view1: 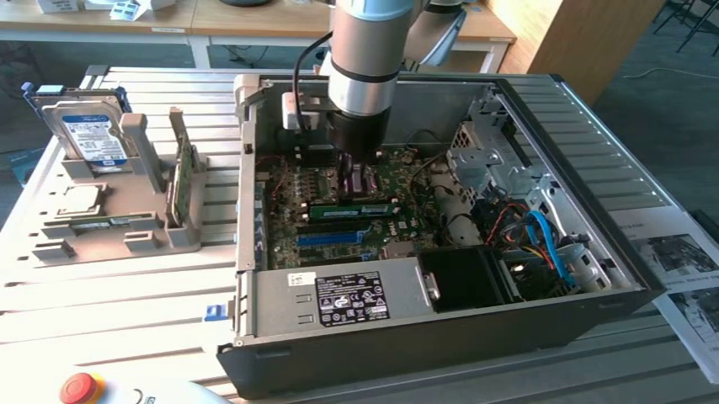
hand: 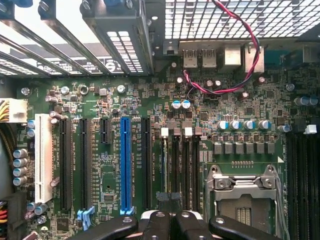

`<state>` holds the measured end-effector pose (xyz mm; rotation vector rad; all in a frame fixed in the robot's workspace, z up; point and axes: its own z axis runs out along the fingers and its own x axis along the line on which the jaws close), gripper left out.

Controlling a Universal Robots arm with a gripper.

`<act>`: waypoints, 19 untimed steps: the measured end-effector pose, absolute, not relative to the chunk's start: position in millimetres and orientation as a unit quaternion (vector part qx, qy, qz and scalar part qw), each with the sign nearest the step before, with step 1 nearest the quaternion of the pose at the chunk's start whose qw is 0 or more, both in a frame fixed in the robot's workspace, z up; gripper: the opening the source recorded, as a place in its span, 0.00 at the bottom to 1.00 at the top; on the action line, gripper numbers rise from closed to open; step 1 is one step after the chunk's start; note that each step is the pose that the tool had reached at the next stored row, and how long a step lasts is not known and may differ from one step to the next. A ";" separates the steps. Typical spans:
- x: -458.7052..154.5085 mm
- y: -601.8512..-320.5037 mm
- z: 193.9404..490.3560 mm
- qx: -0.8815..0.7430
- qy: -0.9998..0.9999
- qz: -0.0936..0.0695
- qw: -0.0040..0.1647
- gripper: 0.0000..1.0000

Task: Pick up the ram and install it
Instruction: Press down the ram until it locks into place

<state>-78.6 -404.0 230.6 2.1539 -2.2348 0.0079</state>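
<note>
Though it is light and stiff, the ram [view1: 350, 204] looks thin and fragile, best held by its bare upper edge or short ends, not by chips or contacts. It stands on edge in a narrow slot of the motherboard [hand: 107, 150], one black slot away from the blue slot [hand: 125, 165]. The pincer [hand: 167, 225] hangs over the middle with its fingers together, holding nothing that shows; whether it touches the stick cannot be told. Room is tight: capacitors [hand: 243, 125], a CPU socket [hand: 244, 192] and a red wire [hand: 225, 90] crowd the board inside the case [view1: 450, 337], which sits on a slatted table [view1: 113, 295]
</note>
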 end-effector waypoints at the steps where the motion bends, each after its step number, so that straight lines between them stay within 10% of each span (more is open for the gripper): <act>1: -78.6 -404.0 230.4 0.694 -0.720 0.003 0.019 0.10; 19: -78.6 -404.0 227.0 0.694 -0.720 0.003 0.019 0.10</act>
